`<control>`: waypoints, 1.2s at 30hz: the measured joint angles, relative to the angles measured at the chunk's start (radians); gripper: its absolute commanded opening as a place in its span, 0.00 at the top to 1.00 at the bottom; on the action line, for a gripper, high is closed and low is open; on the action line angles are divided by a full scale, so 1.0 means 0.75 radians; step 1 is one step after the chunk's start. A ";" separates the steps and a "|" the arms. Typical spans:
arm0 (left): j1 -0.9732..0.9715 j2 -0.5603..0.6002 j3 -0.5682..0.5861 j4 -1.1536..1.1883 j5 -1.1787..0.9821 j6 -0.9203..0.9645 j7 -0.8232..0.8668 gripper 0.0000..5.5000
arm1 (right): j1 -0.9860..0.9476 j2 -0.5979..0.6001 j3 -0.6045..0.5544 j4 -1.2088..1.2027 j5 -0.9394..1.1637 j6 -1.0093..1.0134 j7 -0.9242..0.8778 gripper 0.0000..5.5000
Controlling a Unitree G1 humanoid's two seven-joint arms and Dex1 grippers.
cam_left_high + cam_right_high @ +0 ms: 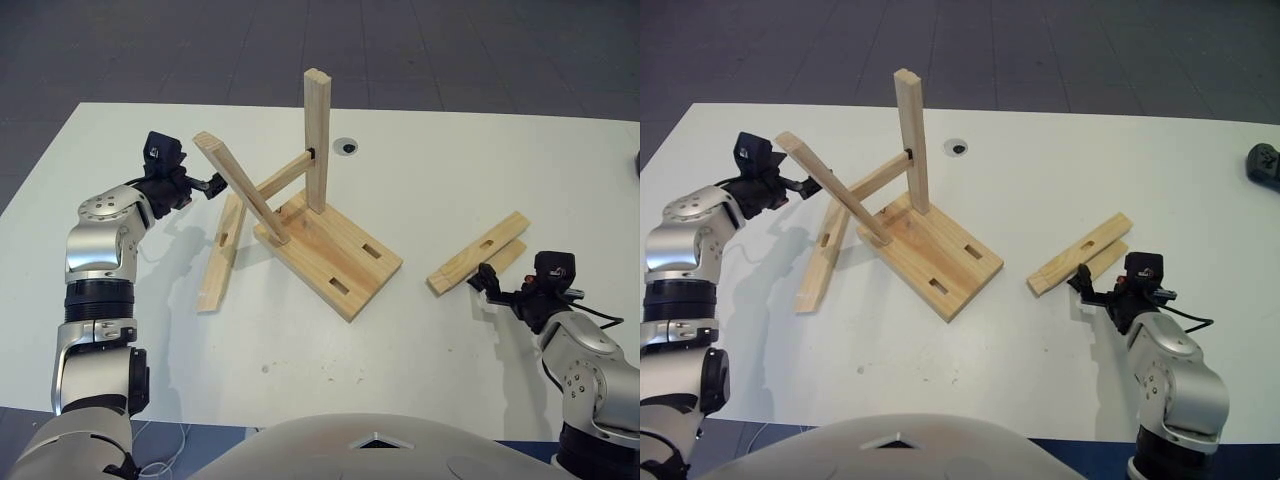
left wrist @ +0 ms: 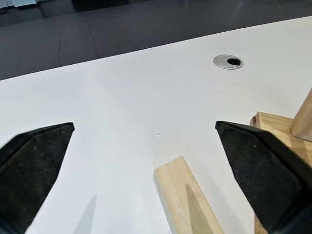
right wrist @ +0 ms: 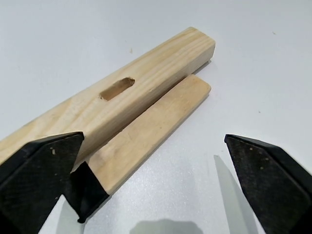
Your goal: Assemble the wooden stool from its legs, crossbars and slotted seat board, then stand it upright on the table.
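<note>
The slotted seat board (image 1: 345, 262) lies flat mid-table. One leg (image 1: 318, 140) stands upright in it. A second leg (image 1: 240, 188) leans out to the left, and a crossbar (image 1: 286, 177) joins the two. A third leg (image 1: 222, 256) lies loose on the table to the left of the board. My left gripper (image 1: 213, 184) is open beside the leaning leg's top end (image 2: 183, 195), not touching it. At the right, a slotted leg (image 3: 117, 92) lies beside a thin crossbar (image 3: 151, 131). My right gripper (image 3: 153, 137) is open just short of their near ends.
A round cable grommet (image 1: 347, 147) sits in the table behind the board. A dark object (image 1: 1265, 165) lies at the far right edge. Bare white tabletop (image 1: 300, 360) stretches in front of the board and between the board and the right-hand pieces.
</note>
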 measured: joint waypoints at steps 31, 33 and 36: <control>0.016 -0.015 -0.009 0.003 0.028 0.001 -0.003 0.02 | 0.083 0.031 0.111 -0.009 -0.071 -0.006 0.014 0.02; 0.016 -0.015 -0.010 0.003 0.029 0.001 -0.003 0.02 | 0.057 0.030 0.121 0.011 -0.079 -0.009 0.012 0.02; 0.016 -0.016 -0.016 0.003 0.031 0.001 -0.003 0.02 | 0.025 0.028 0.129 0.037 -0.094 -0.008 0.009 0.06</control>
